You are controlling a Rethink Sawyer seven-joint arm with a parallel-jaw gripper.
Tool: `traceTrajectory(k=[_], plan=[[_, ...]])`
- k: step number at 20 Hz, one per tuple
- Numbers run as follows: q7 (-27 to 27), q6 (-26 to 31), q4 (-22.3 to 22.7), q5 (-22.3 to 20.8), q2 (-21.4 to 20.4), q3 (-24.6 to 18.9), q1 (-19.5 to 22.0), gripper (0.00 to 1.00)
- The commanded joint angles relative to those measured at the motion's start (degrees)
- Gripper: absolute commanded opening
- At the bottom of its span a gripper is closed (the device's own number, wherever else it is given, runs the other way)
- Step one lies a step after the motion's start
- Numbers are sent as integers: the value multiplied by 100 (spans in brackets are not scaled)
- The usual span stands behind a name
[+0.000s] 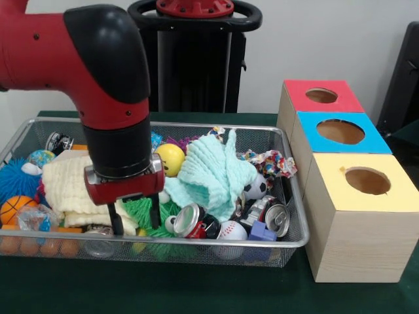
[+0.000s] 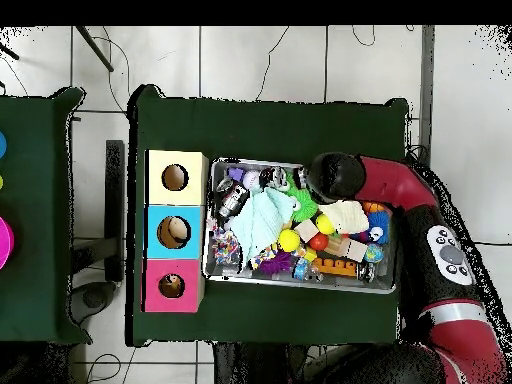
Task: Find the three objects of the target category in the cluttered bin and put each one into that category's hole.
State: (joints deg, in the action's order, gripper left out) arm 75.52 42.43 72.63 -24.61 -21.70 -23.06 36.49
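Wire bin (image 1: 288, 242) sits mid-worktop, crammed with balls, cans and cloths; a mint cloth (image 1: 213, 173) lies at its centre. Gripper (image 1: 135, 219) hangs fingers apart, empty, over green spiky toy (image 1: 141, 210). Three holed boxes (image 1: 357, 222) stand just beside the bin.

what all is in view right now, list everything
wire bin: 1, silver, on the green table
boxes: 3, each with a round hole, beside the bin: red box, blue box, yellow box
mint cloth: 1, middle of bin
cream cloth: 1, under the arm
yellow ball: 1, left of the mint cloth
baseball: 1, white, front of bin
cans: at least 2, silver, front
gripper: 1, black fingers apart, over the green spiky toy
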Motion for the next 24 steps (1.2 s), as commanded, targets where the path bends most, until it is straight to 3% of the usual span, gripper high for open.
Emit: traceTrajectory(k=[1,13,17,21,22,24], plan=[[1068,-47,-74,264,536,248,-145,100],[1072,-241,-187,418,726,378,-269,100],[1085,-481,77,436,679,413,-228,100],[1021,-629,50,482,721,394,-222,100],[1045,-736,106,561,685,392,-195,0],[1045,-659,132,563,593,416,-225,0]])
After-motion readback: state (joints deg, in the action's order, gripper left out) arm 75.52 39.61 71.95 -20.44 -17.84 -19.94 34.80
